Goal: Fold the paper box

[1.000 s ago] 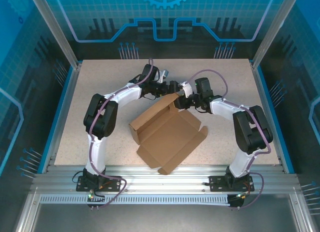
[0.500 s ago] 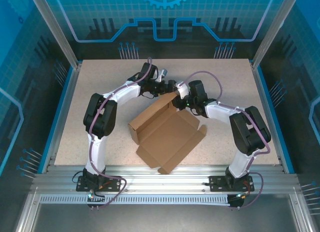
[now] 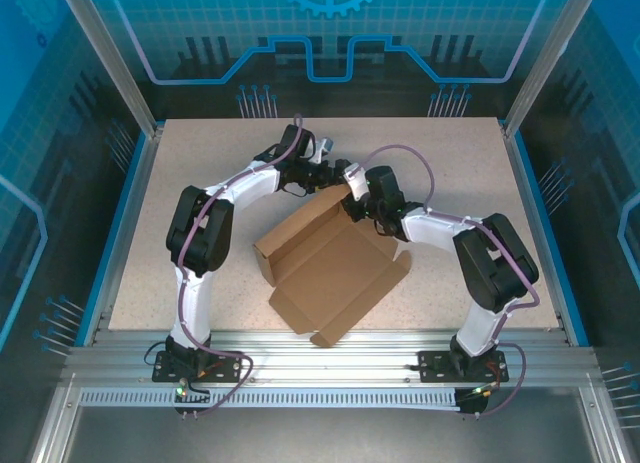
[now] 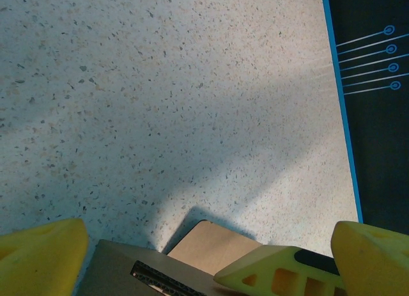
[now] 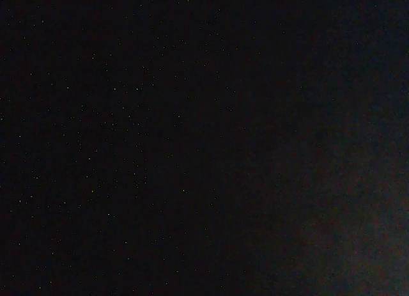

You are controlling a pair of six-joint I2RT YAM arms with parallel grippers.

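The box [image 3: 335,268] lies open and half formed at the middle of the table [image 3: 200,153]. It sits cornerwise to the table's edges, with one corner pointing far and the opposite one near, toward the arm bases. One wall stands raised along its far-left side, running from near-left to far-right, and the rest lies low. From above the outline is close to square, so its long axis is hard to judge.

The far corner is covered by the right gripper [image 3: 352,186], which sits at the top end of the raised wall. Whether its jaws are closed on the cardboard cannot be told, because the top view is too small and the right wrist view is too dark to make anything out.

The left gripper [image 3: 333,173] hangs just beyond that corner, on its far-left side. In its wrist view its yellow fingers [image 4: 41,254] stand wide apart and hold nothing. Between them the box edge [image 4: 208,245] is cut off by the frame, with one finger [image 4: 275,277] of the right gripper lying against it.
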